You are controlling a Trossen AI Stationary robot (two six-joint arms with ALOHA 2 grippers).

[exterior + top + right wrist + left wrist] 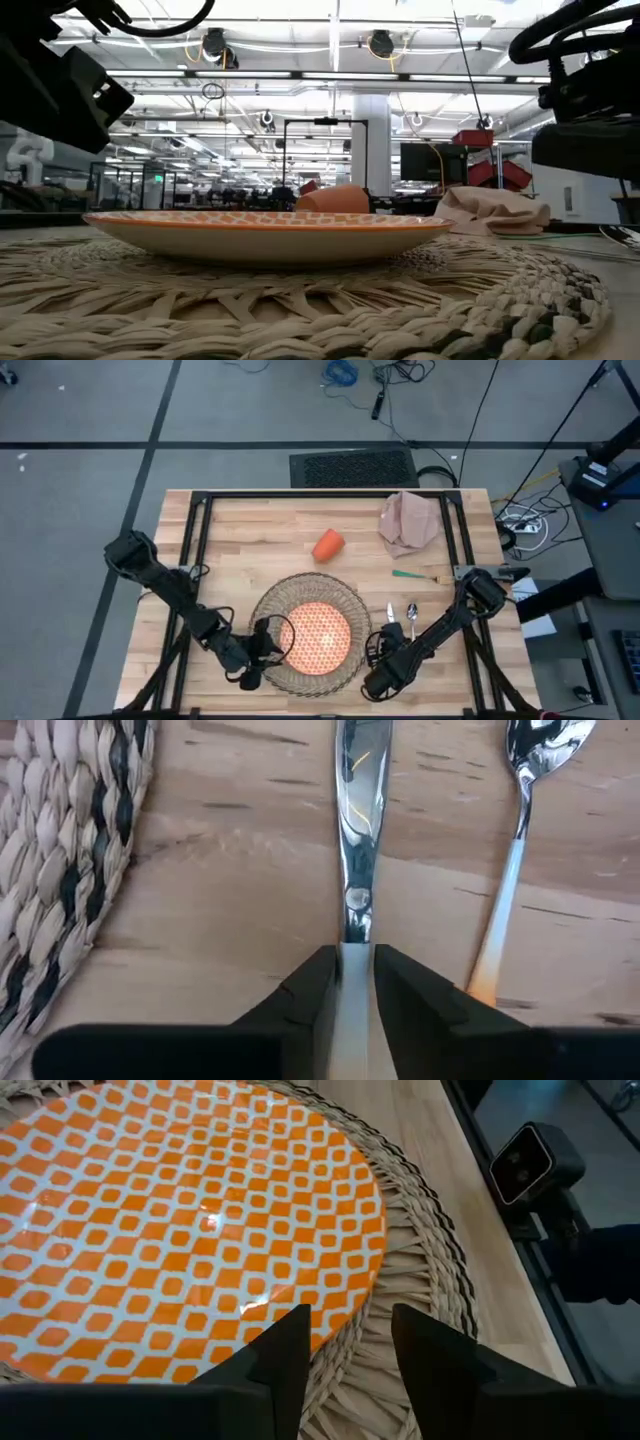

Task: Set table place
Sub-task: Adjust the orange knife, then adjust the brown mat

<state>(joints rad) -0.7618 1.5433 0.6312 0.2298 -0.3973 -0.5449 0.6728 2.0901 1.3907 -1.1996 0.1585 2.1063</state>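
Two arms: both reach in from the table's (250,525) sides toward its near edge, one on each side of the placemat.
Left gripper (348,1342): at the near left rim of the placemat; fingers (290,1350) apart, holding nothing, tips over the plate's edge and the woven rim.
Right gripper (355,975): just right of the placemat, low over the wood; fingers (315,985) clamped on the pale handle of the knife.
Placemat (355,615): round wicker mat, flat near the table's front centre; dark strands woven into its outer band.
Plate (319,637): orange-and-white pattern, centred on the placemat, lying level.
Knife (355,810): flat on the wood beside the placemat's right rim, blade pointing away from the gripper.
Spoon (520,810): flat beside the knife on the side away from the placemat, roughly parallel to it, not touching; pale handle turning orange at its end.
Cup (328,544): orange, tipped on its side, behind the placemat and apart from it.
Napkin (408,522): beige cloth, crumpled in a heap at the far right of the table.
Green utensil (418,574): green handle, lying crosswise between the napkin and the spoon; its head is too small to identify.
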